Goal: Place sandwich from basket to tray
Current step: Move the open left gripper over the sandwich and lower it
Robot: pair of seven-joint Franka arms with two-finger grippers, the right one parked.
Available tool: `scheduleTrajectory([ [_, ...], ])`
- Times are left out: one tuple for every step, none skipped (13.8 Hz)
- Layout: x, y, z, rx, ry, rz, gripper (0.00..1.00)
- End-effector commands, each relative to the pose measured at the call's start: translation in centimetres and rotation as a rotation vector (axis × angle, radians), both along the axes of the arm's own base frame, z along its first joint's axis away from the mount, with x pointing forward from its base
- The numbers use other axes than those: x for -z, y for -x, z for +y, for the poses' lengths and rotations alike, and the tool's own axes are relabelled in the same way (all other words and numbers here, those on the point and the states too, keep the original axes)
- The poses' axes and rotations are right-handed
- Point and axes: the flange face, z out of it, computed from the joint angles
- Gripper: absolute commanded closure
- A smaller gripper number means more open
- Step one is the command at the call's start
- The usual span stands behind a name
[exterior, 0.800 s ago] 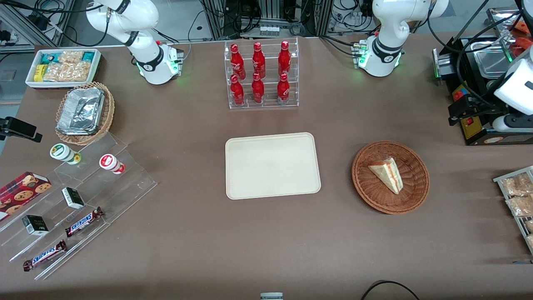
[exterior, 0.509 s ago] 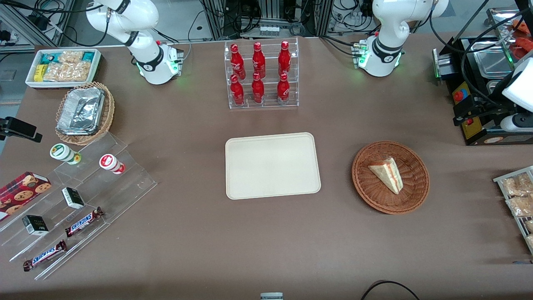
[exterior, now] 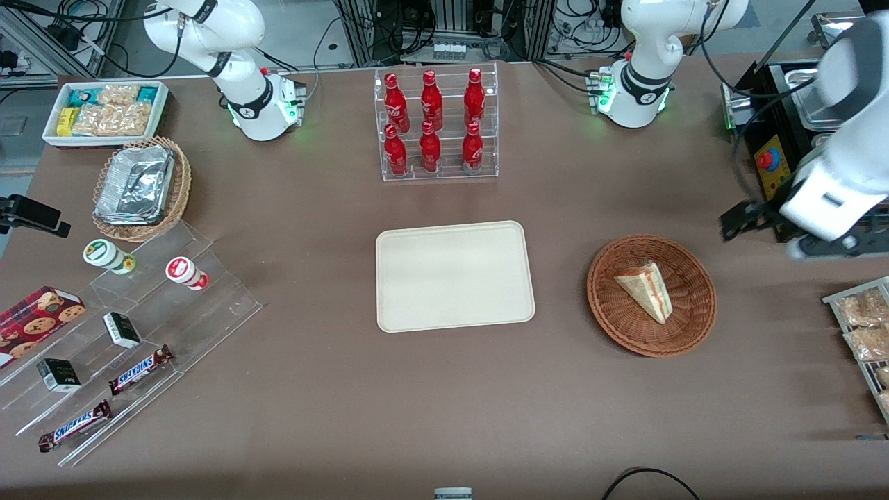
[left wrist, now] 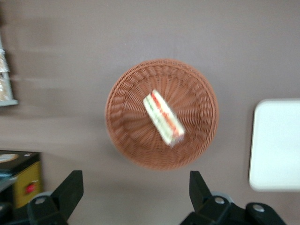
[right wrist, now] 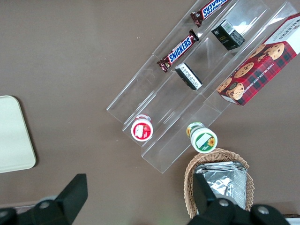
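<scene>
The left arm's black two-finger gripper (left wrist: 133,194) is hovering above the table with its fingers (left wrist: 70,190) spread wide apart, holding nothing. It is sitting off the rim of the round reddish-brown woven wicker basket (exterior: 684,326), toward the working arm's end of the table and farther from the front camera than the basket; in the front view it is showing blurred (exterior: 746,221). The small triangular white-bread sandwich with a red-pink filling stripe (exterior: 646,289) is lying in the basket's middle (left wrist: 163,117), untouched, clear of the gripper. The flat cream-beige rectangular plastic tray (exterior: 455,276) is lying past the basket from the gripper, well apart from it, toward the parked arm's end.
</scene>
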Motion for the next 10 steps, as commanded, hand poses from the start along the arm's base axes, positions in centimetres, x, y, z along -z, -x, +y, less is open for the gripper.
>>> scheduleTrajectory([
  [5.7,3.4,-1.3,-0.217,0.018,-0.058,0.00],
  [7.7,4.1,-1.3,-0.270,0.030,-0.093,0.00],
  [9.7,4.4,-1.4,-0.309,0.040,-0.111,0.00],
  [11.2,4.4,-1.8,-0.379,0.051,-0.121,0.00],
  [12.6,4.3,-2.6,-0.426,0.058,-0.121,0.00],
  [14.1,4.2,-3.5,-0.458,0.065,-0.121,0.00],
  [16.0,4.5,-4.1,-0.461,0.067,-0.115,0.00],
  [17.8,4.7,-4.5,-0.461,0.074,-0.118,0.00],
  [19.5,4.9,-4.4,-0.471,0.079,-0.121,0.00],
  [21.0,5.2,-4.4,-0.469,0.081,-0.119,0.00],
])
